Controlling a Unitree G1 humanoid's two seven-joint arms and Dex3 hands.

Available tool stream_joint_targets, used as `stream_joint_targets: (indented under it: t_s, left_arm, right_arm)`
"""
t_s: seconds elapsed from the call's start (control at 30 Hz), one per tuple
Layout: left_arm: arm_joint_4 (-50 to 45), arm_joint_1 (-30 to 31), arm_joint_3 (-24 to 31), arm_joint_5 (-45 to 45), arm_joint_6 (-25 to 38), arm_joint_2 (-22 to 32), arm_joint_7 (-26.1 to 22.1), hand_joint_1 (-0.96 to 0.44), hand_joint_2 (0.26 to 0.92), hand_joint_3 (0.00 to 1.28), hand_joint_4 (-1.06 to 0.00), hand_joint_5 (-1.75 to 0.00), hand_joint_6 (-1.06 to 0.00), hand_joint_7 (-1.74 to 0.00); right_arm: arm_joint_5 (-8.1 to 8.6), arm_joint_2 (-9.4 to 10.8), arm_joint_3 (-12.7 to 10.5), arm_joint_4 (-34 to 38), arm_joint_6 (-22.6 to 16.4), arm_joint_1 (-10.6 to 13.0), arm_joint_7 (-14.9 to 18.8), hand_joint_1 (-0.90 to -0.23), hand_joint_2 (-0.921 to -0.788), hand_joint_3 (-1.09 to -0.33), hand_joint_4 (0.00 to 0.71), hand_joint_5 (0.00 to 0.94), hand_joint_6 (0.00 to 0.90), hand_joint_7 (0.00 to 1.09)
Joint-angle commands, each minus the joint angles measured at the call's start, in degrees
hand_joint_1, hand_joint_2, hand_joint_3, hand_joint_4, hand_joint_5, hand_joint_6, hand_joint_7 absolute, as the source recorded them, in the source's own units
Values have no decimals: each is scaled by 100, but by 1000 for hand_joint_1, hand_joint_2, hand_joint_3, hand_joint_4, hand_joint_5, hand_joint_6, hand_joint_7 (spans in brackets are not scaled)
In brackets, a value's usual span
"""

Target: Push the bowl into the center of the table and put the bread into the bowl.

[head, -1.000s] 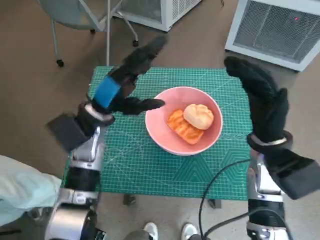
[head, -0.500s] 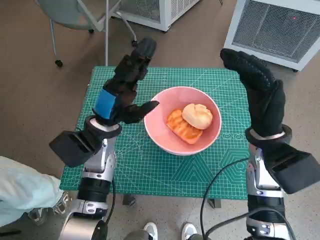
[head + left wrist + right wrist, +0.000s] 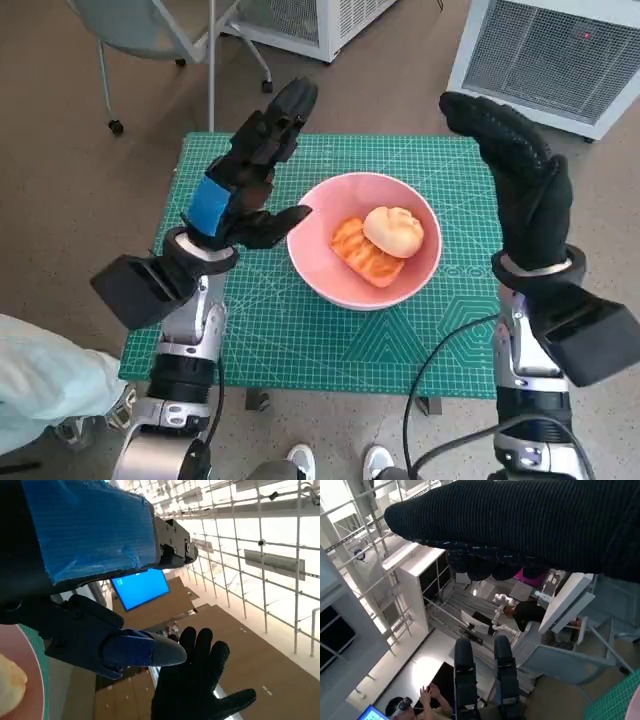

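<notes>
The pink bowl (image 3: 323, 261) sits near the middle of the green mat (image 3: 300, 330), holding a round bread roll (image 3: 394, 231) and a flat orange-brown bread piece (image 3: 362, 254). My left hand (image 3: 245, 175) hovers raised just left of the bowl, fingers spread, thumb pointing at the rim, holding nothing. My right hand (image 3: 518, 180) is lifted above the mat's right edge, fingers straight and empty. In the left wrist view, the bowl rim (image 3: 36, 672) and a bit of bread (image 3: 10, 687) show in a corner, and the right hand (image 3: 197, 685) faces the camera open.
A chair on castors (image 3: 150, 40) stands beyond the table's far left; white appliance units (image 3: 550, 50) stand at the far right. Someone's pale sleeve (image 3: 45, 385) is at the lower left and shoes (image 3: 335, 462) by the near edge. People (image 3: 422, 702) show in the right wrist view.
My left hand has drawn slightly back from the bowl rim. The right hand has risen a little. Bowl and bread stay in place.
</notes>
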Motion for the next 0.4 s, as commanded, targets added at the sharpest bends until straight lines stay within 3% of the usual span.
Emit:
stream_joint_targets:
  t_s: [0.03,0.4]
  left_arm:
    - [-141,-55,39,-153,204,-1,-71,-679,921,292,-77,-4,-207,-29]
    - [-231,-76,108,-89,257,-24,104,-654,921,277,-85,-6,-212,-32]
  right_arm:
    - [-22,-63,29,12,75,36,24,-727,-921,-779,117,0,-1,435]
    - [-41,-130,24,-78,181,37,-14,-728,-921,-778,117,1,-1,436]
